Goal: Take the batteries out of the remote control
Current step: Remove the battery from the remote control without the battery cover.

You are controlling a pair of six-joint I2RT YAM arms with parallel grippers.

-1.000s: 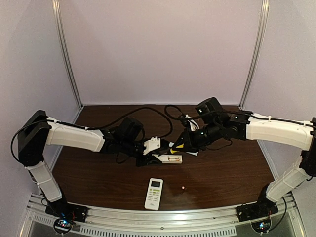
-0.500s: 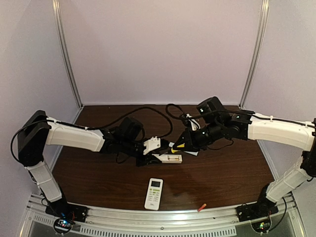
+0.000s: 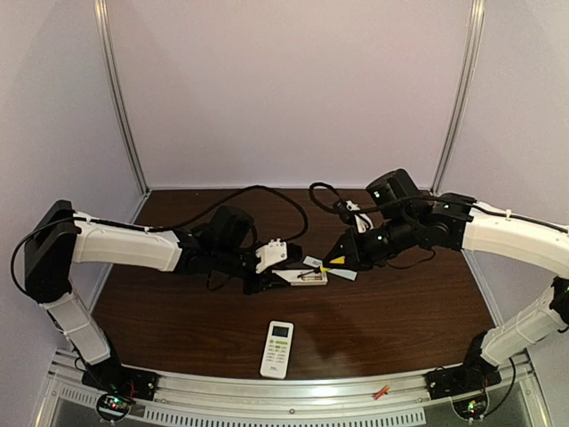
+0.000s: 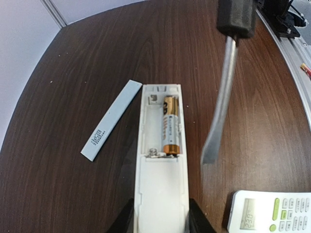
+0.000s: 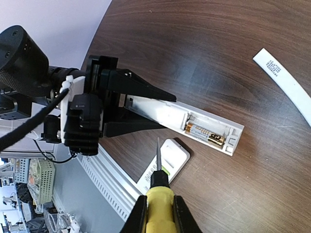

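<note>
My left gripper (image 4: 160, 216) is shut on the white remote control (image 4: 159, 184), holding it by its lower end with the open battery bay facing up. One gold battery (image 4: 170, 125) lies in the bay's right slot; the left slot is bare. From above, the remote control (image 3: 300, 277) sits mid-table. My right gripper (image 5: 158, 213) is shut on a yellow-handled screwdriver (image 5: 158, 199), whose blade (image 4: 221, 107) hangs just right of the remote, apart from it. A loose red-gold battery (image 3: 382, 390) lies on the front rail.
The white cover strip (image 4: 112, 119) lies flat on the table behind and to the right of the held remote. A second white remote with a display (image 3: 278, 349) rests nearer the front edge. The metal rail (image 3: 293, 391) runs along the front, and black cables trail behind both wrists.
A loose battery has rolled from the table's front right down onto the front rail. My right gripper has drawn the screwdriver back to the right, away from the bay.
</note>
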